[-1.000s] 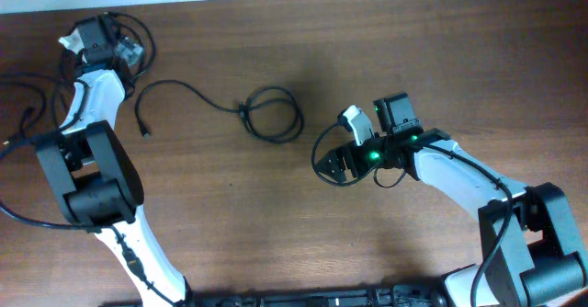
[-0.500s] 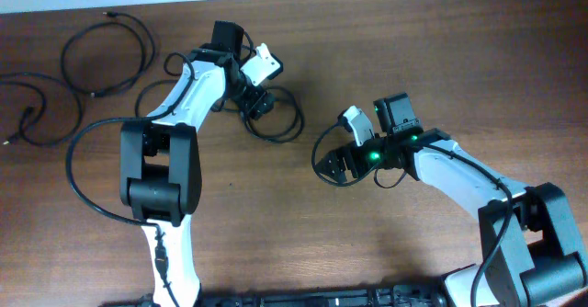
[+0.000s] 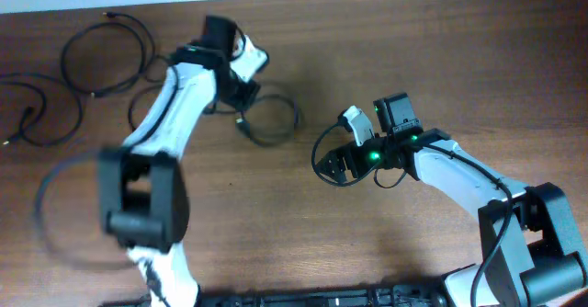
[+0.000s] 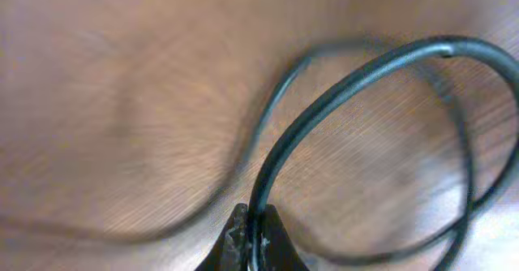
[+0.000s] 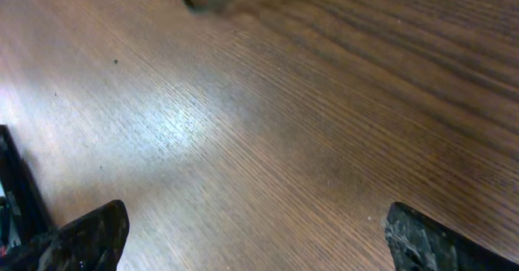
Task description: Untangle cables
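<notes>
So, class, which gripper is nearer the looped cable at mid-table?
Left. The left gripper is shut on the looped cable itself; the right gripper is open over bare table, well apart from the loop.

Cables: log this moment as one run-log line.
left gripper: shut on looped cable | right gripper: open over bare table | other cables: lying apart, ungripped
</notes>
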